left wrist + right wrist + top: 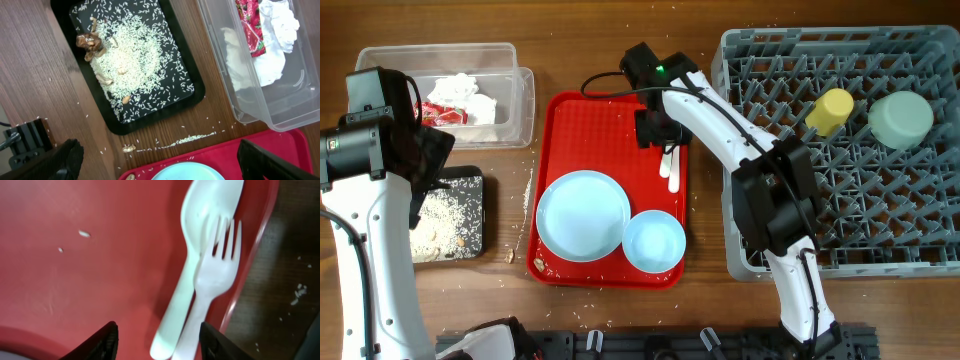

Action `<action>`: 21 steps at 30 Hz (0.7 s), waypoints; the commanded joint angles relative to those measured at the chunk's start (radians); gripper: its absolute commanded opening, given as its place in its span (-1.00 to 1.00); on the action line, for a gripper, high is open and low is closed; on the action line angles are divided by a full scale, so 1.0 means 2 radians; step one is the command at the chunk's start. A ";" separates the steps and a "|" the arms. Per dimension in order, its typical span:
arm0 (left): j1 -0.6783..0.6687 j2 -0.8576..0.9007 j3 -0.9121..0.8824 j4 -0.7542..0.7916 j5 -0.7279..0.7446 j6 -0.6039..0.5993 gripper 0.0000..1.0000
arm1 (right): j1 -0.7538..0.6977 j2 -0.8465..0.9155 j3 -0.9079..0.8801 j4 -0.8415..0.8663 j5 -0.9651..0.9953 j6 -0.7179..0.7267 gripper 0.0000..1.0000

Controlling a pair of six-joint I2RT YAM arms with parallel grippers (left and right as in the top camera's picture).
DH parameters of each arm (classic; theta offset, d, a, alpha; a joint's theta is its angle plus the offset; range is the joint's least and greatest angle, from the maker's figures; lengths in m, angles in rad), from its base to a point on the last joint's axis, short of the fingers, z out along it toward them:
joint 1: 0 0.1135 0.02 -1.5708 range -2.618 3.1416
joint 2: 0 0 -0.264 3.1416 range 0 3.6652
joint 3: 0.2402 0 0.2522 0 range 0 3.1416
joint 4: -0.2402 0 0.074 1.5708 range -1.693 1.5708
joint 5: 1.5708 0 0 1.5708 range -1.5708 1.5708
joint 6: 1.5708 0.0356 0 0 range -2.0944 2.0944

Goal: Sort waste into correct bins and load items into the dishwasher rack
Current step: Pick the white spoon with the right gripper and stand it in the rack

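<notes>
From overhead I see the right claw (666,148) over the far right part of the red tray (590,115), just above the white plastic spoon (671,172). The light blue plate (583,215) and the light blue bowl (654,241) sit on that tray, back toward the arm's base. To the claw's right the dishwasher rack (840,255) holds the yellow cup (830,110) and the pale green saucer-bowl (900,118). The left claw (425,150) hangs over the far edge of the black tray (470,185), with the clear tub (380,58) just beyond it. In the left wrist view its fingers (67,160) are spread wide with nothing between them. Ahead and to the left lies the black tray, covered in rice crumbs (135,55) with brown bits. Ahead and to the right the tub holds the crumpled napkin (277,45) and the red wrapper (250,25). The plate's rim shows directly beneath the claw, and loose grains dot the table (45,85). In the right wrist view the fingers (107,340) are parted and grip nothing. The spoon runs ahead from between them, with a white fork (215,275) lying on it.
</notes>
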 commanded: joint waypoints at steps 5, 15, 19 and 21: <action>0.002 -0.003 0.003 -0.001 -0.008 -0.001 1.00 | 0.000 0.008 -0.054 0.064 0.002 0.034 0.01; 0.002 -0.003 0.003 -0.001 -0.008 -0.001 1.00 | 0.000 0.006 -0.102 0.104 -0.031 0.040 -0.86; 0.002 -0.003 0.003 -0.001 -0.008 -0.001 1.00 | -0.003 -0.009 -0.043 0.056 -0.033 0.026 -0.91; 0.002 -0.003 0.003 -0.001 -0.008 -0.001 1.00 | -0.011 -0.037 -0.013 0.035 -0.035 0.003 -0.91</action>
